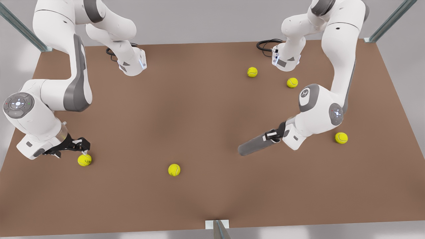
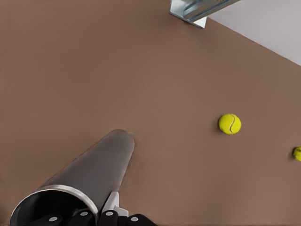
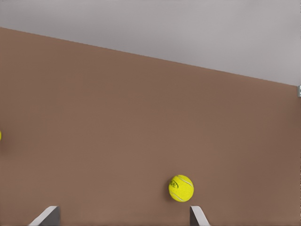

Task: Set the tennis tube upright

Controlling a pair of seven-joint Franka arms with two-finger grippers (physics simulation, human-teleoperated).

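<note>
The grey tennis tube (image 1: 254, 146) is held aslant over the brown table (image 1: 199, 109), at the front view's right of centre, with its far end pointing toward the front view's lower left. My left gripper (image 1: 274, 135) is shut on the end nearest its wrist. In the left wrist view the tennis tube (image 2: 96, 172) stretches away from the fingers (image 2: 109, 213), and its dark hollow end sits close to the camera. At the front view's left, my right gripper (image 1: 83, 147) hangs open just above a tennis ball (image 1: 84, 160); that ball (image 3: 181, 188) lies beside one fingertip (image 3: 197, 215).
Other tennis balls lie loose at the front middle (image 1: 174, 170), the back right (image 1: 252, 72) (image 1: 292, 82) and behind the left arm (image 1: 341, 137). A metal post (image 1: 217, 227) stands at the table's front edge. Both arm bases stand at the back.
</note>
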